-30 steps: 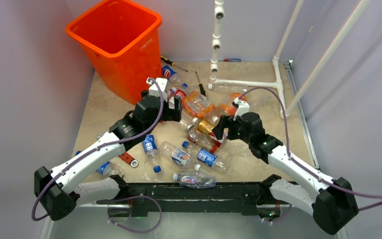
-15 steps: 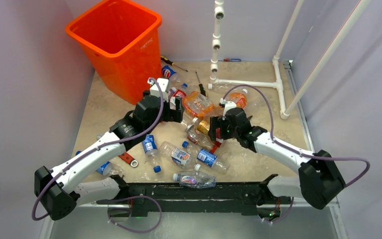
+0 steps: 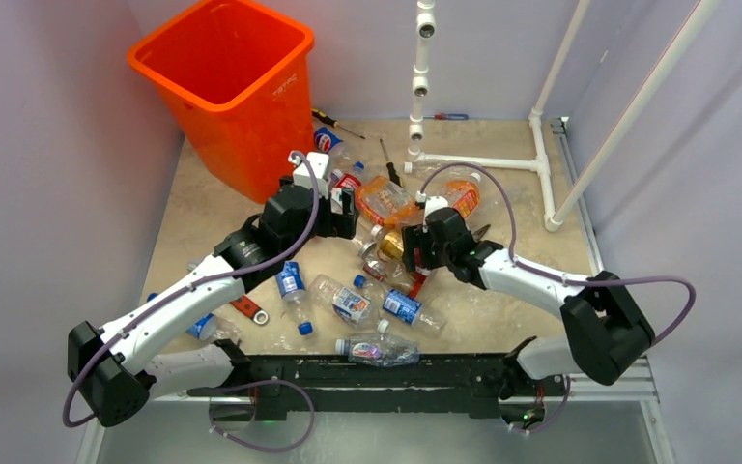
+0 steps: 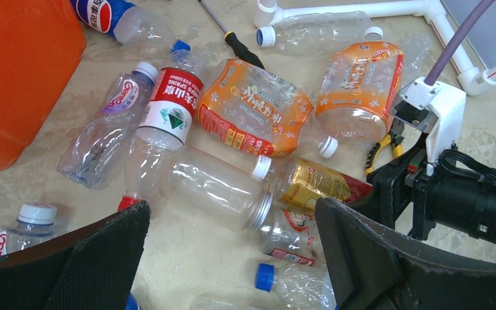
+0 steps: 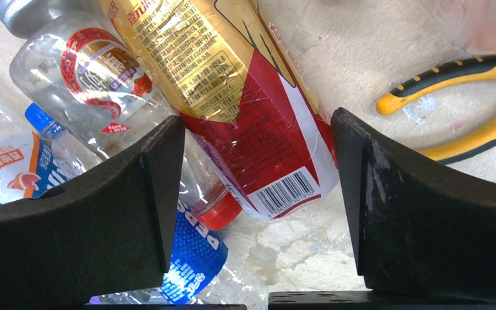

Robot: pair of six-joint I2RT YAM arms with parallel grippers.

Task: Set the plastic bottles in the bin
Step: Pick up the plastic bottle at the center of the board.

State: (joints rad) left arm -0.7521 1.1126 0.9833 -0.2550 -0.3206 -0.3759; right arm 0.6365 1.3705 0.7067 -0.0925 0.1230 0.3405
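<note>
Right gripper (image 5: 258, 119) spread wide astride gold-red bottle (image 5: 219, 58); I see its barcode (image 5: 284, 187) only on wrist cam. Left gripper (image 4: 232, 205) gaping, empty.

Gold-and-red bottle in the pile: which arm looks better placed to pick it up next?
The right, probably. The right gripper is open with the gold-and-red bottle close between its fingers; the left gripper, also open, hangs over other bottles.

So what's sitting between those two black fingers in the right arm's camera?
A bottle with a gold and red label lies between the open fingers of the right gripper, shown in the right wrist view.
</note>
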